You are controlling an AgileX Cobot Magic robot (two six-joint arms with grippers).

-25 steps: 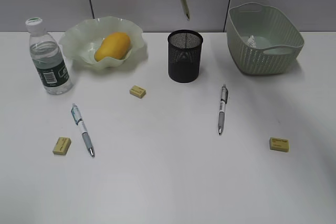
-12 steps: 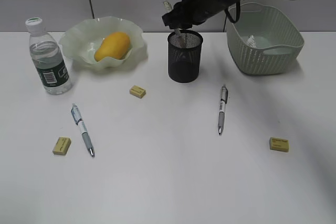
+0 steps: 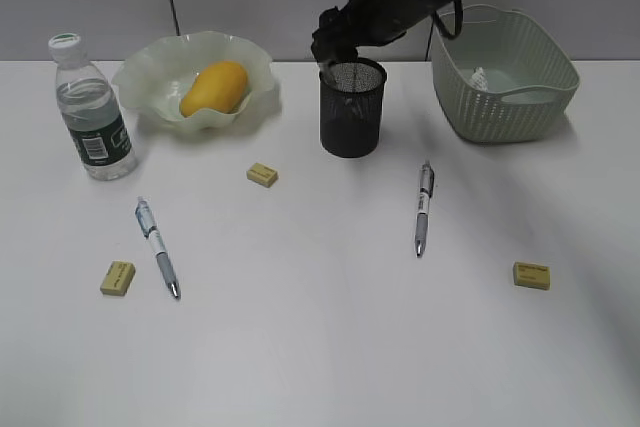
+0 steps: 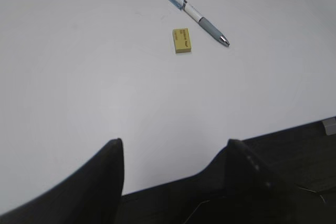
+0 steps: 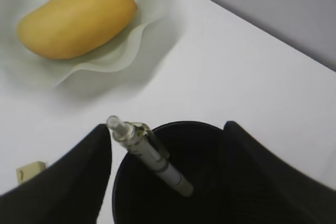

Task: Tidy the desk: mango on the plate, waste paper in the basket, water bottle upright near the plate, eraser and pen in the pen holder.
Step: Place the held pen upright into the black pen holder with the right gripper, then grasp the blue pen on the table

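A black mesh pen holder (image 3: 352, 107) stands mid-back on the white desk (image 3: 320, 347). My right gripper (image 3: 335, 47) hovers just over its rim, open (image 5: 168, 128). A pen (image 5: 149, 156) leans free inside the holder (image 5: 173, 192). The mango (image 3: 214, 87) lies in the ruffled green plate (image 3: 150, 67). The water bottle (image 3: 92, 112) stands upright left of the plate. Waste paper (image 3: 479, 77) lies in the basket (image 3: 505, 87). Two pens (image 3: 158, 247) (image 3: 423, 207) and three erasers (image 3: 262, 175) (image 3: 117, 278) (image 3: 531, 275) lie on the desk. My left gripper (image 4: 173, 148) is open and empty.
The left wrist view shows one eraser (image 4: 181, 41) beside a pen (image 4: 193, 12), with the desk's front edge under the jaws. The right wrist view shows the mango (image 5: 76, 18), the plate (image 5: 131, 61) and an eraser (image 5: 30, 171).
My right gripper came down from above with the pen, put it into the pen holder and let go. Everything else stayed put.
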